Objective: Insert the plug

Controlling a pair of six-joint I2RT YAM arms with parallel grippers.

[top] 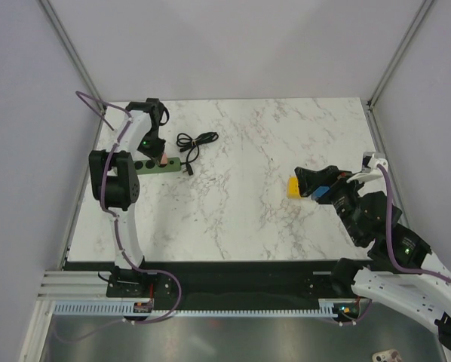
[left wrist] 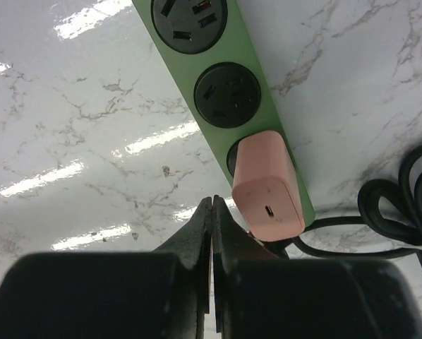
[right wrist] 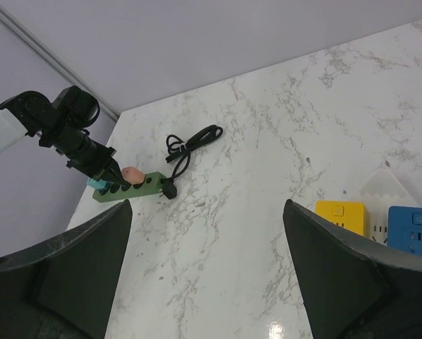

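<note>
Your left pincer is clenched on nothing beside the pink plug; the teal plug sits at the strip's end.

Your left gripper (left wrist: 212, 205) has its fingers pressed together with nothing between them, the tips just beside the base of the pink plug (left wrist: 266, 185), which stands in a socket of the green strip (left wrist: 238, 55) next to two bare sockets. From the right wrist view you can see the teal plug (right wrist: 95, 184) at the strip's far-left end, below the left arm; you cannot tell whether it is seated in a socket. The black cable (left wrist: 401, 205) lies coiled past the strip's other end. Your right gripper (right wrist: 207, 212) is released, jaws wide, hovering above the yellow block (right wrist: 341, 215) and blue block (right wrist: 413, 226), well apart from the strip.
</note>
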